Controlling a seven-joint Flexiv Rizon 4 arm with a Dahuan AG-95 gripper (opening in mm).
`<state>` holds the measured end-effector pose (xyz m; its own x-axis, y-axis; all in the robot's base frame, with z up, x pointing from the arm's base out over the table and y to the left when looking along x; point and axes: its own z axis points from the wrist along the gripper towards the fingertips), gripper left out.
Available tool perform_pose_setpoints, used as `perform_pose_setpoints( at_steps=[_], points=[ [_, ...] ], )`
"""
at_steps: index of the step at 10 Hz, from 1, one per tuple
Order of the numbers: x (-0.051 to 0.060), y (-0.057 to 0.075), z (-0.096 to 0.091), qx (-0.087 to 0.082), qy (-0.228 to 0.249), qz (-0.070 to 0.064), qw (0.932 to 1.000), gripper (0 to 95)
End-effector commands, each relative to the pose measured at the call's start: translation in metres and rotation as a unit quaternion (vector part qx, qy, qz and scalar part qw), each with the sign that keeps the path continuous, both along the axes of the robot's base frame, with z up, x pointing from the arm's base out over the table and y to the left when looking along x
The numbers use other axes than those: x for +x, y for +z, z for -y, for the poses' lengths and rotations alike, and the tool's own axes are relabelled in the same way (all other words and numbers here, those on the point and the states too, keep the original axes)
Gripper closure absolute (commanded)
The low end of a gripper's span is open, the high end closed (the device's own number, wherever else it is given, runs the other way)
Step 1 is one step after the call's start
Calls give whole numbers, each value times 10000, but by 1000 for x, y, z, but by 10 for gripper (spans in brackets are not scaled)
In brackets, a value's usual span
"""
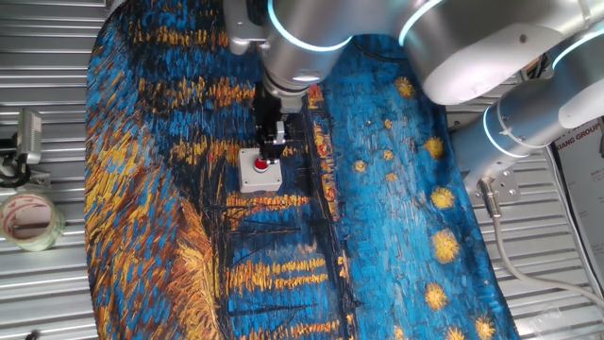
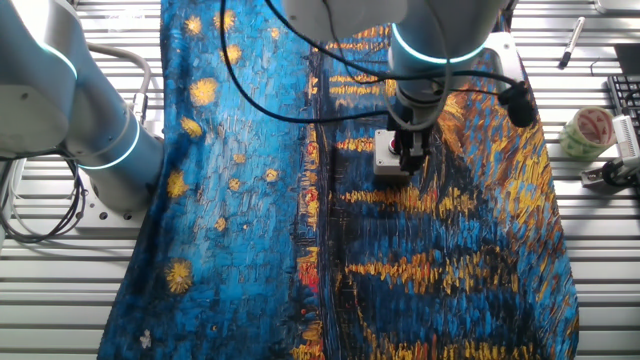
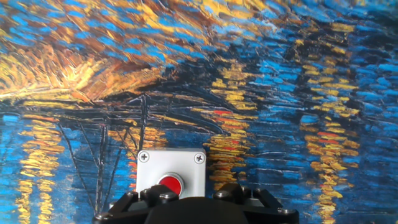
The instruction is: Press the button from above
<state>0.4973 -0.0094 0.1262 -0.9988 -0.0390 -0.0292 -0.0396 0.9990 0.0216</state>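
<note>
Button [image 1: 260, 165] is sitting red in the top of a light-grey box [image 1: 260, 174], lying on the painted cloth [image 1: 377, 189] covering the table [image 1: 38, 283]. Fingers [image 1: 274, 144] are hanging at the box's 1 o'clock edge; they are about half open and empty. Tape roll [image 1: 28, 220] is lying well off at 9 o'clock.

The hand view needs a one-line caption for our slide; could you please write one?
Hand view: the tool hovers just above the red button in its light-grey box on a painted cloth.
</note>
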Motion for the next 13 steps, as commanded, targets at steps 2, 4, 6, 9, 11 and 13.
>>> perform_pose_setpoints(
  at_steps=[2, 4, 6, 9, 11, 13],
  points=[
    [-2, 1, 0, 5, 5, 2, 10000, 380],
    [-2, -1, 0, 5, 1, 11, 10000, 380],
    [-2, -3, 0, 20, 2, 35, 10000, 380],
    [-2, -7, 1, 15, -6, 47, 10000, 380],
    [-2, -11, 1, 20, -9, 67, 10000, 380],
    [-2, -13, 1, 21, -15, 68, 10000, 380]
  ],
)
